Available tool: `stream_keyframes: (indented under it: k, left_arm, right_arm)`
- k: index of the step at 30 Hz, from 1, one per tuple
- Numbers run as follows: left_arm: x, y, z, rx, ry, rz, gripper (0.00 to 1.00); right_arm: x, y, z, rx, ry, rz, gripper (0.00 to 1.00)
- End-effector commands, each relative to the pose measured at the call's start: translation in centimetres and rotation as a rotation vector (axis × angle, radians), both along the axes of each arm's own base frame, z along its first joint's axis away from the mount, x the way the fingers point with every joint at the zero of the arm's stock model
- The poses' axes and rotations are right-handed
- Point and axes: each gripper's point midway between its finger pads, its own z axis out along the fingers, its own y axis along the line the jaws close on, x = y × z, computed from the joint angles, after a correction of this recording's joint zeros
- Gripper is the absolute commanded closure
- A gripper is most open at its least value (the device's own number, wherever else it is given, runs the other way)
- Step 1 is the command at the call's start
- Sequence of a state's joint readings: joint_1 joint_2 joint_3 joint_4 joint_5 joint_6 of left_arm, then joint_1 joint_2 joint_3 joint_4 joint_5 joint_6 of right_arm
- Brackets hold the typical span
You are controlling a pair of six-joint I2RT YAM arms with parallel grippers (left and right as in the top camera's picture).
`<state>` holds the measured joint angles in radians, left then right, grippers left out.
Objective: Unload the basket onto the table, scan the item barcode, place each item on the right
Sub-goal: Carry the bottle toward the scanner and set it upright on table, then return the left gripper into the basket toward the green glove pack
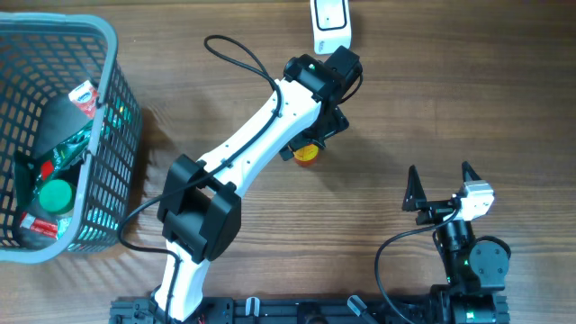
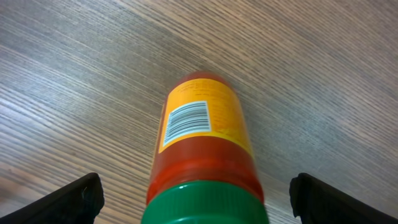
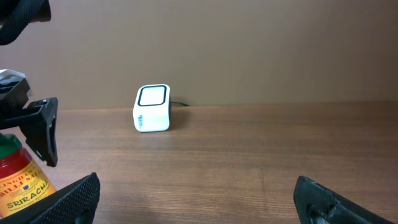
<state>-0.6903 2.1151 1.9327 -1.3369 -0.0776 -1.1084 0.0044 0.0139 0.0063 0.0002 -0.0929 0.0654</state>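
The left arm (image 1: 256,144) is stretched diagonally from its base toward the far middle of the bench (image 1: 450,108), with the wrist (image 1: 322,79) bent downward. The left jaws are pointed down and held wide apart, a black finger (image 2: 71,202) being seen at each lower corner of the left wrist view, and nothing is gripped. The right arm (image 1: 468,256) is folded close to its base. The right jaws are spread fully, their fingers (image 1: 415,191) held roughly horizontal.

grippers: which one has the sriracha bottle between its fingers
The left gripper: the sriracha bottle stands upright between its open fingers, which do not touch it. The right gripper, also open, sits apart with nothing in it.
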Motion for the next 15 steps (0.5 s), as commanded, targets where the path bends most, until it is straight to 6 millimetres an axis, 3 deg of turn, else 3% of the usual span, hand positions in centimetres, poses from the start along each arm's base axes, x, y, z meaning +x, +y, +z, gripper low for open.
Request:
stream_keyframes:
  k: [1, 8, 15]
  left_arm:
    - [0.5, 0.3, 3.6, -0.053, -0.071, 0.009, 0.0]
    - [2.0, 4.7, 11.0, -0.082, -0.279, 0.094, 0.0]
    - [2.6, 13.4, 19.5, -0.087, -0.522, 0.283, 0.0]
  right_arm:
    - [0.0, 0.0, 0.0, -0.011, -0.003, -0.002, 0.0]
    - [0.0, 0.0, 0.0, -0.011, -0.003, -0.002, 0.0]
    - [0.0, 0.0, 0.0, -0.011, -0.003, -0.002, 0.0]
